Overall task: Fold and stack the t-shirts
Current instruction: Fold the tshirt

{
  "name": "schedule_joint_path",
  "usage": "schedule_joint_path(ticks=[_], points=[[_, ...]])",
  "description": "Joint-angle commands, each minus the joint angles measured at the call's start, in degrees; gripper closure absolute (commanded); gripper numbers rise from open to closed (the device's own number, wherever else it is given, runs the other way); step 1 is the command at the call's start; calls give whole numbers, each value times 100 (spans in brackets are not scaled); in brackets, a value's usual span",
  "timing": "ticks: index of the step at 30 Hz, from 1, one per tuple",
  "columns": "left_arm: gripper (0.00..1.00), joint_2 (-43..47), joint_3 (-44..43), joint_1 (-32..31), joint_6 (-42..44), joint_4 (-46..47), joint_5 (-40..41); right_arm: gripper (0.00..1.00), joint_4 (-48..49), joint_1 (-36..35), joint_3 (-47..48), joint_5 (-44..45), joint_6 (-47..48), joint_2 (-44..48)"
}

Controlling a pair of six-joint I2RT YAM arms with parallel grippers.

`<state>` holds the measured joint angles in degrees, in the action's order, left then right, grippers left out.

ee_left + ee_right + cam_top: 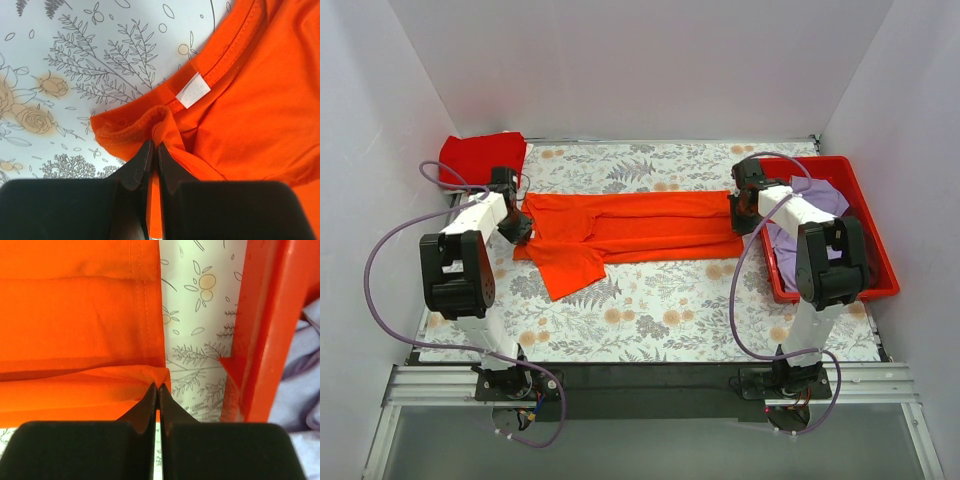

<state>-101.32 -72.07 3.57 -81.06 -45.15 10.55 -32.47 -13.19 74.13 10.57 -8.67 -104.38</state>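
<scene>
Top external: left arm [470, 225] and right arm [800, 210] reach forward, wrists down.
Left gripper [154, 147] pinches orange t-shirt [630, 228] collar [225, 55] near left edge; right gripper [157, 387] pinches its hem [142, 315].

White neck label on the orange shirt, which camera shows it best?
Left wrist: the label sits large and clear inside the collar. Top external shows the orange t-shirt, label indiscernible; right wrist shows only the hem.

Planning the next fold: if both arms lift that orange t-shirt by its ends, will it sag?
Probably floppy: the orange t-shirt wrinkles softly where the left end effector pinches its collar. Gripped only there and by the right end effector at the hem, its middle would likely sag.
</scene>
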Motion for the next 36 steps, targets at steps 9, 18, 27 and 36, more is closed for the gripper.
schedule_joint_path(ticks=[9,18,27,36], points=[[71,-116,-70,56,274,428,88,69,250,36,339,-107,32,-206],[41,788,-36,21,503,349,115,52,206,18,208,-818,-3,567],[37,2361,1256,-743,521,68,132,42,267,-192,-1267,-1338,-135,1946],[39,2741,2531,-1912,-191,146,-35,37,487,-360,-2393,-1592,-153,2949]])
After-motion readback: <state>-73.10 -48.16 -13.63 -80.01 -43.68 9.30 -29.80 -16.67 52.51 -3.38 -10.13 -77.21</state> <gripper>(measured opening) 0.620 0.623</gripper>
